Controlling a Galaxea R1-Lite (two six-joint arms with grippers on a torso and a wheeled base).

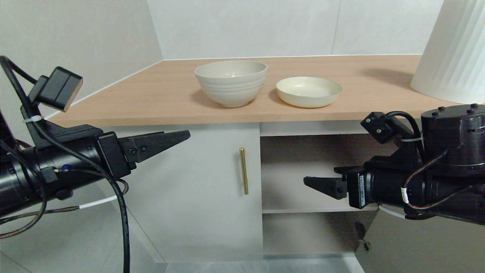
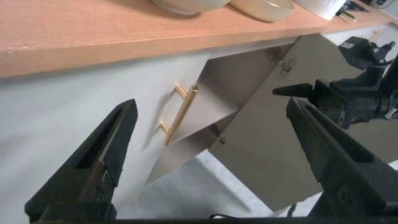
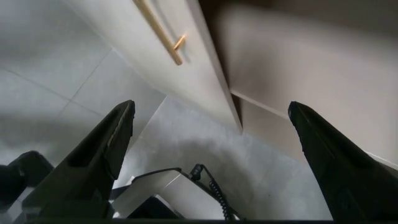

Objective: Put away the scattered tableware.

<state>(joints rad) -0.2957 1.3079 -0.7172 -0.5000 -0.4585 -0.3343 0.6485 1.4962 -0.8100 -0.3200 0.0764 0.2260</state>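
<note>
A deep ribbed cream bowl and a shallow cream dish stand side by side on the wooden countertop. Their undersides show in the left wrist view, bowl and dish. My left gripper hangs below the counter edge, in front of the closed cabinet door, open and holding nothing. My right gripper is at the mouth of the open cabinet compartment, also open with nothing in it.
The closed left door carries a brass bar handle. The right door is swung open, showing a shelf inside. A tall white ribbed object stands at the counter's right end. Walls close off the back and left.
</note>
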